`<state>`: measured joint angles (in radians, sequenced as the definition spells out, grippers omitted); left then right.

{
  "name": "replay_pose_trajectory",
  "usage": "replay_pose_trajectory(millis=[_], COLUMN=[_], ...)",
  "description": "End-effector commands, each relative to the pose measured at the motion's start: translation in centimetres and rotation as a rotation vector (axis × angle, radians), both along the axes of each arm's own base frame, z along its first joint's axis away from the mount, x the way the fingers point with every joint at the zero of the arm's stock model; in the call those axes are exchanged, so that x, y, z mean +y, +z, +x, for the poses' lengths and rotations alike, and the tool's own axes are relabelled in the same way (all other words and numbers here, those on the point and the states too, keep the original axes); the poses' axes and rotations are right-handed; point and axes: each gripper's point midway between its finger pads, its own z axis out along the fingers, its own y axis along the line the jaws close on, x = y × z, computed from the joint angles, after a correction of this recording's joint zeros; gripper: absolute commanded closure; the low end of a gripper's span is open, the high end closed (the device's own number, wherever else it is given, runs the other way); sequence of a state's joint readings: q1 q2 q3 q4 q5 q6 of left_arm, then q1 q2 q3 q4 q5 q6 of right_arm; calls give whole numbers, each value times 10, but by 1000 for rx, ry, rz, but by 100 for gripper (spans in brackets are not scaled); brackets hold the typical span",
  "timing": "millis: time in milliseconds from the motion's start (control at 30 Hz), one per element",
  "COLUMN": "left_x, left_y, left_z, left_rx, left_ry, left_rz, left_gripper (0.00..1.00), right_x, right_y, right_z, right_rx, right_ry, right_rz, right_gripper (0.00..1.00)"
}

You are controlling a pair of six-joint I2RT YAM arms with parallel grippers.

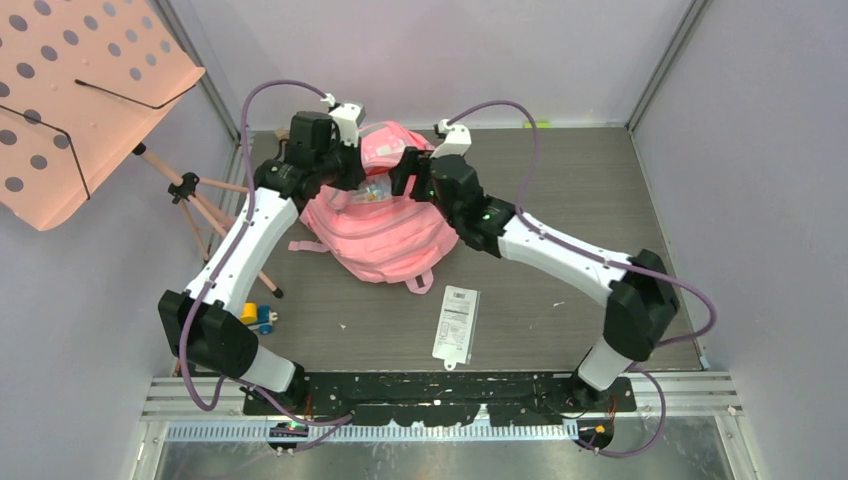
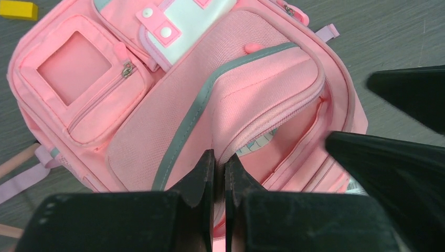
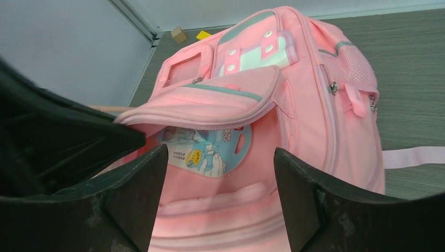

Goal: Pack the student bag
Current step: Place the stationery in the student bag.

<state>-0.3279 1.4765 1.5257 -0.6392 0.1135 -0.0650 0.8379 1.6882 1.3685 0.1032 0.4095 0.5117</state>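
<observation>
Nearest my arms' bases, a flat white carded pack (image 1: 456, 323) lies on the bench (image 1: 560, 200), close to the near end of the bag. Off to the left, close by the left arm's elbow, sits a small yellow-and-blue toy (image 1: 258, 316).

Further in, at mid-bench, is the student bag (image 1: 385, 235). It lies on its back with its front pockets facing up and one pink strap trailing toward me. Both arms reach in over its far end.

My left claw (image 2: 219, 170) is together, with its fingers pinched on the edge of the bag's flap (image 3: 210, 100), which has a grey strip along it. The flap is held up off the body of the bag, so the compartment under it gapes.

My right claw (image 3: 220, 153) is apart, with its jaws wide and nothing between them. It hangs right at the mouth of that compartment. Through the gap I can see a blue-and-white printed packet (image 3: 207, 149) lying inside under the raised flap. I cannot tell whether the right fingers touch the fabric.

At the far left, a salmon perforated music stand (image 1: 80, 90) stands on its tripod.
</observation>
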Motion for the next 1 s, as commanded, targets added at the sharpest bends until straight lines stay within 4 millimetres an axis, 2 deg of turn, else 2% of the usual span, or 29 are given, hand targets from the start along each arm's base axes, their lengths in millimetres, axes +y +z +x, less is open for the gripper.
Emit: replay_pose_trajectory(millis=[0,33,67,100,133,167,233,267,300,333,367,400,433,467,533,600,733,767,800,833,867,900,933,967], left_x=[5,6,6,8,8,9,10,12,16,20,23,26,28,30,33,36,45,46,45,45,45,44,44,43], left_y=[64,66,68,72,77,83,99,104,109,113,118,122,126,127,128,127,130,130,129,130,130,129,129,127], left_z=[17,19,21,23,26,29,35,39,43,48,54,61,67,73,85,98,120,124,128,131,134,138,141,143], left_rx=[-206,-205,-203,-204,-207,-214,-243,-253,-274,-295,-326,-349,-364,-370,-371,-375,-407,-409,-408,-410,-411,-410,-409,-403], left_ry=[80,88,95,101,108,113,124,140,175,203,229,249,261,268,281,292,319,315,308,301,295,288,284,277], left_rz=[-152,-169,-182,-194,-207,-218,-239,-251,-260,-270,-284,-295,-306,-311,-312,-310,-333,-333,-334,-335,-337,-340,-344,-348], left_gripper=[100,100,100,100,100,100,100,100,100,100,100,100,100,100,100,100,100,100,100,100,100,100,100,100], right_x=[-26,-30,-38,-44,-54,-62,-80,-92,-94,-100,-99,-101,-96,-96,-84,-64,-12,2,13,25,35,44,52,59], right_y=[38,33,39,28,36,22,10,-2,-4,-20,-23,-39,-40,-57,-69,-77,-83,-95,-90,-105,-99,-118,-114,-131], right_z=[-33,-38,-47,-53,-63,-69,-85,-96,-100,-110,-114,-121,-124,-128,-136,-148,-174,-181,-182,-187,-185,-185,-180,-180], right_rx=[-28,-17,-20,-2,-11,10,27,41,35,52,47,68,52,70,73,57,9,25,16,33,19,40,27,40], right_ry=[78,88,101,104,108,107,100,93,102,112,131,144,167,177,216,279,459,518,548,602,623,653,658,697], right_rz=[-40,-61,-73,-95,-89,-110,-111,-106,-90,-89,-69,-73,-51,-62,-57,-67,-73,-93,-89,-124,-121,-161,-163,-201], right_gripper=[20,19,19,19,19,18,19,19,20,21,23,24,25,26,27,28,27,27,27,27,27,27,27,27])
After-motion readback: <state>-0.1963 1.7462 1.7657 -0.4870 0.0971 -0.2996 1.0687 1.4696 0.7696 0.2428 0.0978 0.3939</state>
